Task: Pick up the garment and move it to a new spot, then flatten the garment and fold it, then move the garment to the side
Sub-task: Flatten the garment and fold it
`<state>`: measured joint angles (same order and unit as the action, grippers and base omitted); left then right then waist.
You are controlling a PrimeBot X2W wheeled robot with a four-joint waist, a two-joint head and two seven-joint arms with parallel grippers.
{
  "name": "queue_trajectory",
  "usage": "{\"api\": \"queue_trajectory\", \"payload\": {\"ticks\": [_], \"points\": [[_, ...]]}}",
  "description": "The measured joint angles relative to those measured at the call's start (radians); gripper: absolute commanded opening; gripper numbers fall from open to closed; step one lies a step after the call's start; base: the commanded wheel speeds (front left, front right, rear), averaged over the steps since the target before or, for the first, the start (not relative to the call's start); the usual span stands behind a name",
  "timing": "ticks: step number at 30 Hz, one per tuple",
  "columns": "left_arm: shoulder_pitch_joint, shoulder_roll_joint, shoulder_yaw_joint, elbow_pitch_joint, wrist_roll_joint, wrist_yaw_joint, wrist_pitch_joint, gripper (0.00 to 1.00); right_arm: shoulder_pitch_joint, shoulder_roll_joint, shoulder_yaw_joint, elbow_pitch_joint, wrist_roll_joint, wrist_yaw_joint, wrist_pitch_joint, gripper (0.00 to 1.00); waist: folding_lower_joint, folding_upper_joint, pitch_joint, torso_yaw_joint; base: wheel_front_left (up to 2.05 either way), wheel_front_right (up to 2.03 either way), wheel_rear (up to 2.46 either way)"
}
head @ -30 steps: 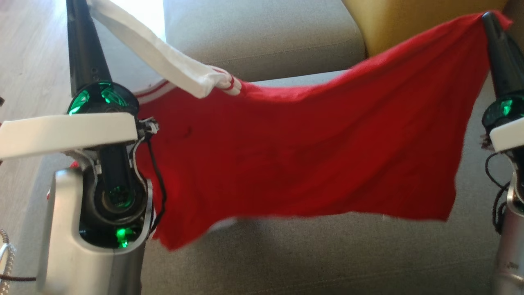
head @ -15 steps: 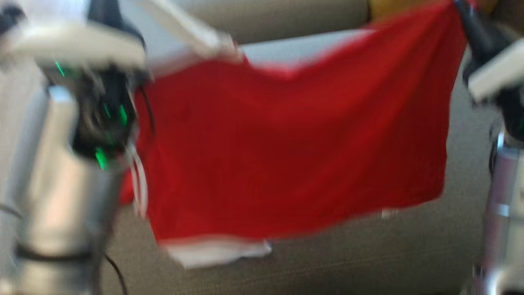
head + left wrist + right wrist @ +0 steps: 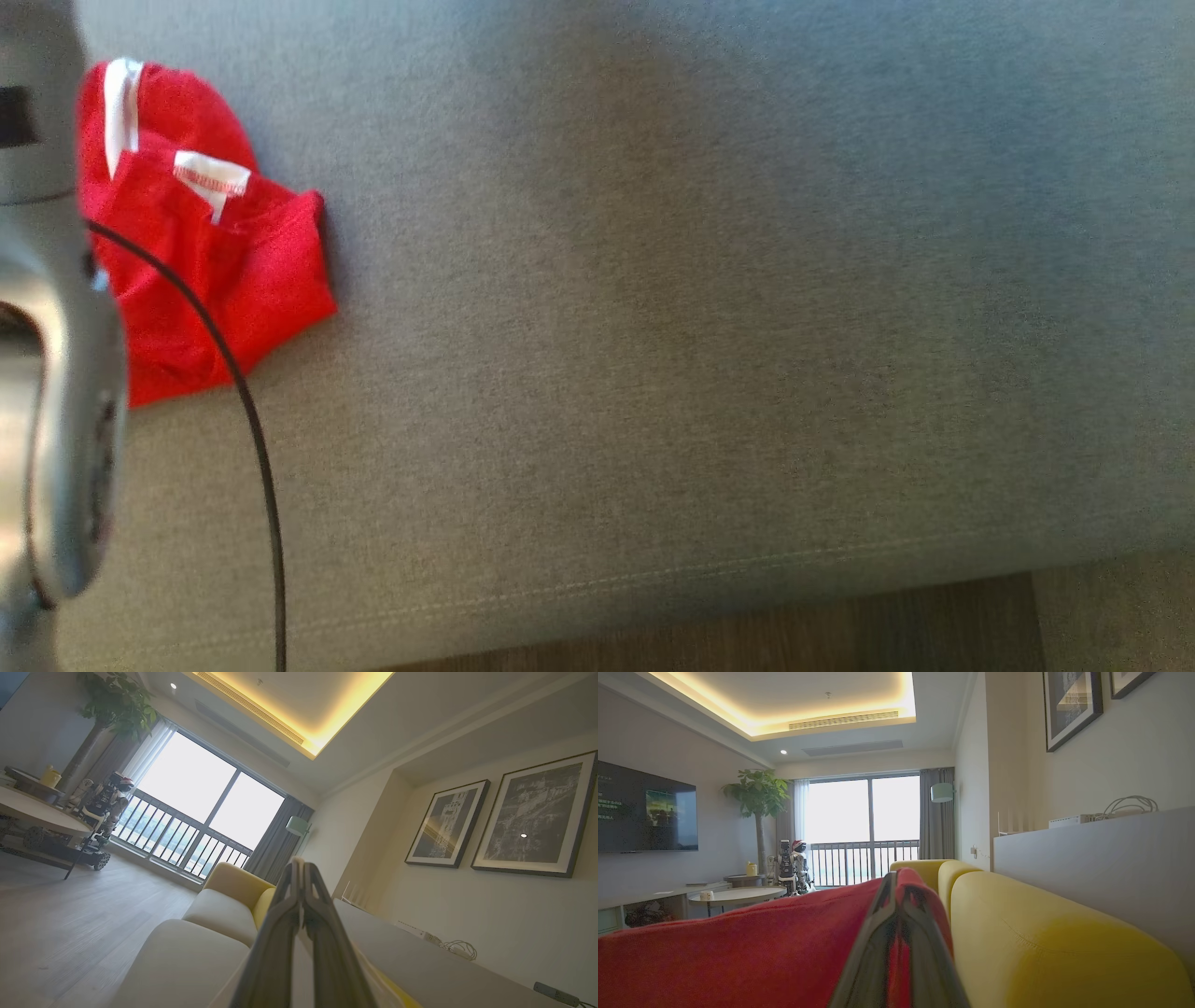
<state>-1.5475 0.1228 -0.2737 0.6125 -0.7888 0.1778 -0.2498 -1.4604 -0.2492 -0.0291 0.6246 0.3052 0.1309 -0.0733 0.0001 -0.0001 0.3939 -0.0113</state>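
While the right hand [image 3: 893,877] points level, clamped on the red garment [image 3: 738,952], the left hand [image 3: 299,862] tilts upward, fingers pressed together; another, folded garment shows against the grey sofa cushion [image 3: 653,327].

Garments [image 3: 224,271]: two, red; grippers: two, left gripper [image 3: 299,863] and right gripper [image 3: 893,877]; fingers [image 3: 275,933]: two per gripper; black cable [image 3: 260,439]: one; framed pictures [image 3: 446,823] on wall: two; television [image 3: 644,807]: one; potted plant [image 3: 756,795]: one; floor lamp [image 3: 942,792]: one; round tables [image 3: 733,895]: two; humanoid figures [image 3: 791,863] by window: two, as far as can be told; window panes [image 3: 840,812]: two; recessed ceiling spot [image 3: 783,752]: one
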Motion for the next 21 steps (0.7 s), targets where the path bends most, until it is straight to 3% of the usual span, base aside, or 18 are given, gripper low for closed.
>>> {"api": "queue_trajectory", "payload": {"ticks": [4, 9, 15, 21], "points": [[0.019, -0.036, -0.034, 0.047, 0.042, -0.07, -0.007, 0.0, 0.002, -0.013, -0.007, 0.136, 0.012, 0.0, -0.051, 0.0, 0.0, 0.0, 0.035, 0.022, 0.0, 0.0, 0.0], [0.152, -0.07, -0.058, 0.063, 0.078, -0.11, -0.007, 0.0, 0.114, -0.018, 0.028, 0.239, 0.157, 0.0, -0.022, 0.0, 0.0, 0.0, 0.063, 0.049, 0.0, 0.0, 0.0], [0.429, -0.077, -0.106, 0.078, 0.135, -0.153, -0.007, 0.0, 0.379, -0.027, 0.172, 0.234, 0.329, 0.0, 0.028, 0.0, 0.0, 0.0, 0.032, 0.065, 0.0, 0.0, 0.0], [0.632, -0.054, -0.17, 0.096, 0.163, -0.198, -0.007, 0.0, 0.534, -0.07, 0.287, 0.203, 0.409, 0.0, 0.04, 0.0, 0.0, 0.0, -0.037, 0.067, 0.0, 0.0, 0.0]]}}
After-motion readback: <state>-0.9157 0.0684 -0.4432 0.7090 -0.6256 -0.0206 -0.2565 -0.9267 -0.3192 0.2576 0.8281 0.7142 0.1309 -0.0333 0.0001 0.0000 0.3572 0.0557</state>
